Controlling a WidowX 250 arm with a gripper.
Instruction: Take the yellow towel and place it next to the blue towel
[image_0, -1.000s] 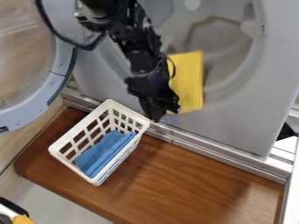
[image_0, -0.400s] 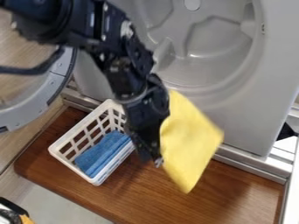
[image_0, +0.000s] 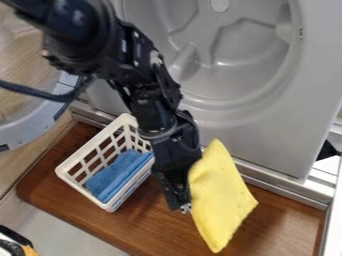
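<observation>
My gripper (image_0: 185, 206) hangs over the wooden board, just right of the white basket, and is shut on the yellow towel. The yellow towel (image_0: 219, 197) spreads out on the gripper's right side, its lower corner over the board; whether it touches the wood I cannot tell. Inside the white basket (image_0: 79, 151) lies the folded blue towel (image_0: 115, 174), left of the gripper. The arm covers the basket's right corner.
Behind the board stands a grey washing machine (image_0: 267, 135) with an open drum, its round door (image_0: 33, 122) swung out at the left. A metal rail (image_0: 280, 190) runs along the board's back edge.
From in front of the drum, my gripper has come toward the camera with the yellow towel, then slightly right over the board. The basket and blue towel have stayed put.
</observation>
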